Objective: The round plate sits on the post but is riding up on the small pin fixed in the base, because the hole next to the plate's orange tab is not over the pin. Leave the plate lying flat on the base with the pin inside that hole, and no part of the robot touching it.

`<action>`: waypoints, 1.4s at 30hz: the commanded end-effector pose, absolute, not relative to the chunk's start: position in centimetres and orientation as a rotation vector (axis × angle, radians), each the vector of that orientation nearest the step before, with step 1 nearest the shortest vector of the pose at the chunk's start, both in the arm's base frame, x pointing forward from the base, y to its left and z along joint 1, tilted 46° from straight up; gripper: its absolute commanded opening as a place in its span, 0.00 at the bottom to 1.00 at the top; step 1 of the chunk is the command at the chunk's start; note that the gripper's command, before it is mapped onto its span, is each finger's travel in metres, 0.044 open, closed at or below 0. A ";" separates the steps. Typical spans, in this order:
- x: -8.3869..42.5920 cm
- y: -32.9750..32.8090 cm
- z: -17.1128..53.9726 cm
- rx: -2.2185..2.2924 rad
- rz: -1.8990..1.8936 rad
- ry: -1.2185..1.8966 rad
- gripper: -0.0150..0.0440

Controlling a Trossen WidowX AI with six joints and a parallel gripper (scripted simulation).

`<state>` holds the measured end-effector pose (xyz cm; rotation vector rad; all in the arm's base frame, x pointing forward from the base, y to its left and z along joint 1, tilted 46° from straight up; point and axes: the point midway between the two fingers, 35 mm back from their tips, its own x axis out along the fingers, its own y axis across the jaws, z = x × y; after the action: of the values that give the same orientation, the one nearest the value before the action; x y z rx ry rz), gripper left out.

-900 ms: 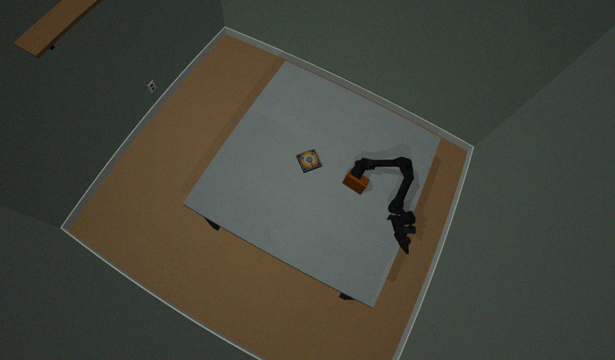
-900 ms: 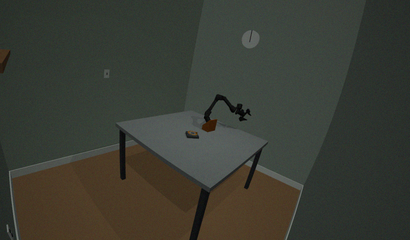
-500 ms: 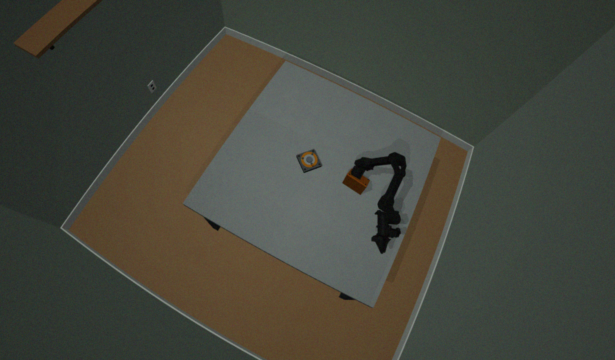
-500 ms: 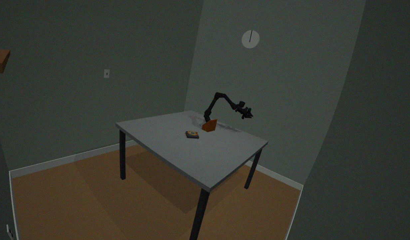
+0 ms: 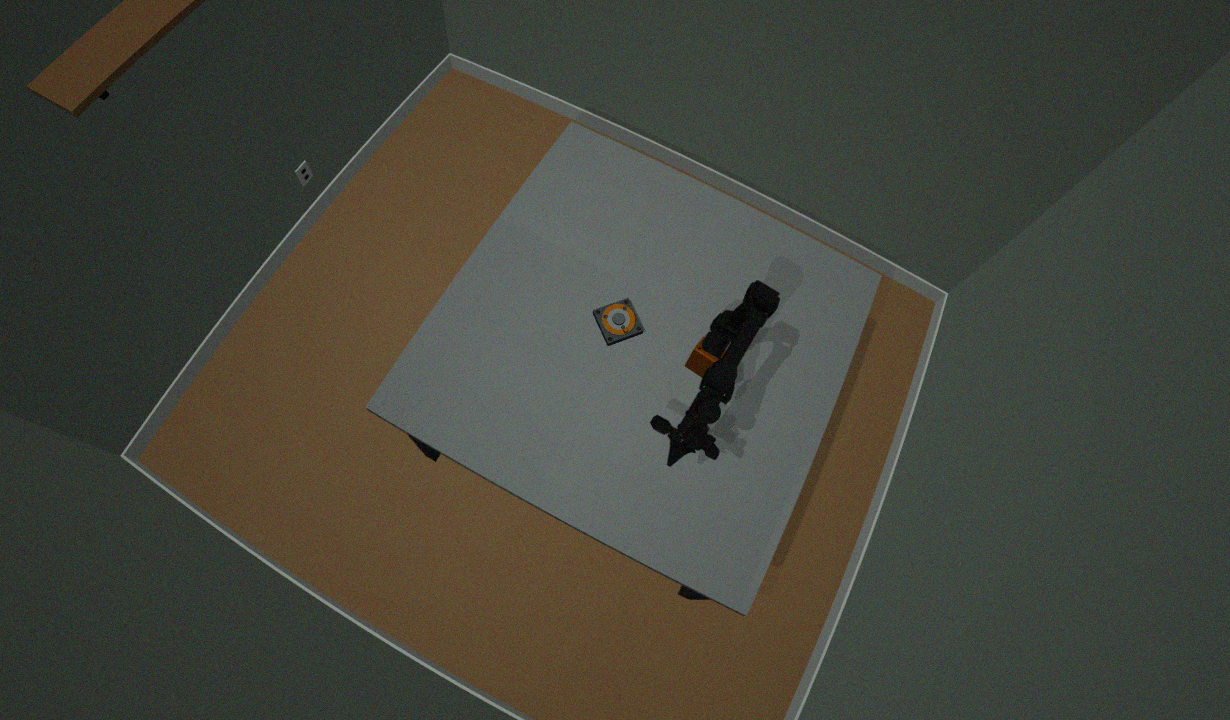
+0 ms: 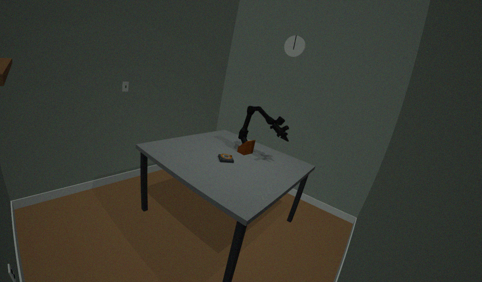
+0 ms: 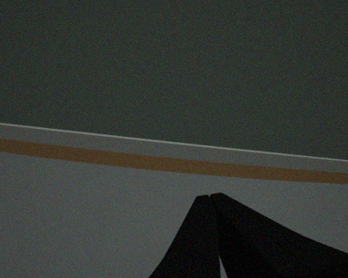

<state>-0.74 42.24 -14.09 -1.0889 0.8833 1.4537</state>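
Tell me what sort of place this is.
Probably a bare test room: one grey table carrying a small robot arm, green walls with a wall clock, and a wooden floor.

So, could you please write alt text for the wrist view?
The gripper fills the bottom of the picture, its dark jaws shut together and holding nothing. Beyond it lies the grey table, then a strip of orange floor and a dark wall.

Plate (image 5: 617, 319) on base (image 5: 603, 334), tool (image 5: 672, 454) well apart
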 end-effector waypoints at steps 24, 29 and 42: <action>27.4 11.3 -7.5 -0.651 -0.326 1.513 0.25; 27.8 3.6 -4.6 -0.578 -0.650 1.562 0.25; 27.6 0.3 -7.8 -0.577 -0.663 1.563 0.25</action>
<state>28.20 1.75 -6.44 -0.5607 1.5449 -0.6548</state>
